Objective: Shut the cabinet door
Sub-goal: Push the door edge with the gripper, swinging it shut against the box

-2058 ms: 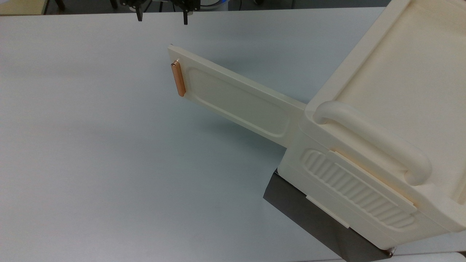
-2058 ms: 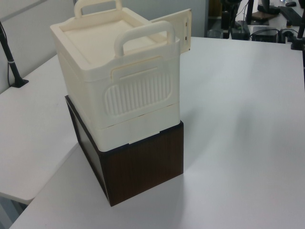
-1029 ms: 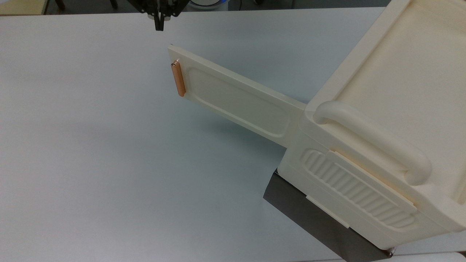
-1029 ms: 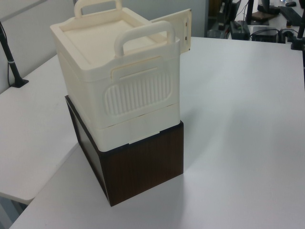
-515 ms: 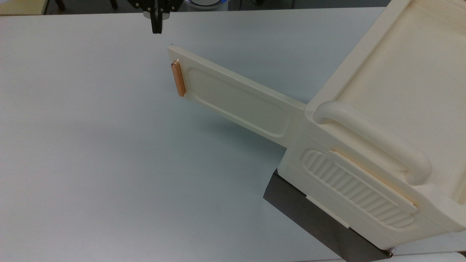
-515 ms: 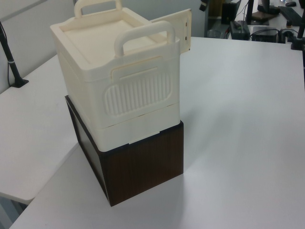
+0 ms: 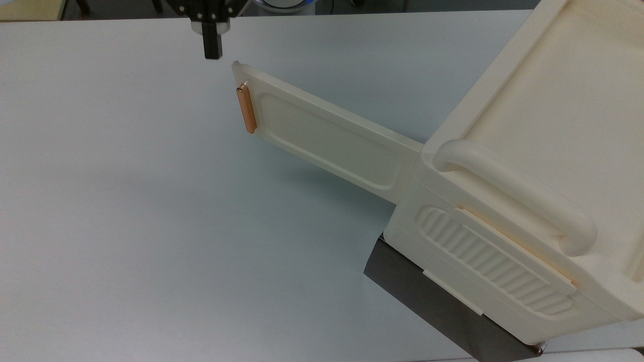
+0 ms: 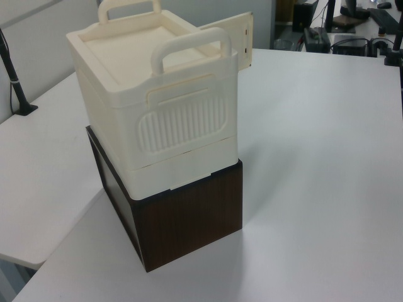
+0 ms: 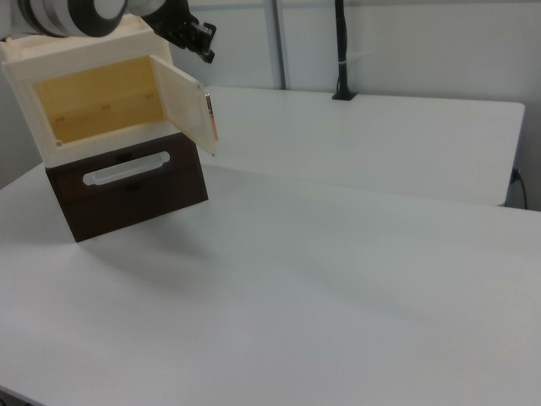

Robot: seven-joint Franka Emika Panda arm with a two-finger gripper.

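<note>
On top of the dark brown box (image 8: 189, 220), at about 4 o'clock in the top view, you have the cream cabinet (image 7: 548, 151), the biggest thing on the white table (image 7: 126, 201). From its corner the cabinet door (image 7: 327, 141) swings wide open toward 10 o'clock, and its copper bar handle (image 7: 246, 108) sits at the far end. In the right view the door (image 9: 188, 101) stands out from the yellow inside of the cabinet (image 9: 101, 106).

You find the gripper (image 7: 212, 49) at 11 o'clock in the top view, just beside the free edge of the door and apart from it; its fingers look pressed together. I judge that you are in the approach step. For the next move you should come behind the free edge and push it in an arc toward the cabinet front.

Around the table, the left view shows desks with dark equipment (image 8: 352, 12) at 1 o'clock.
</note>
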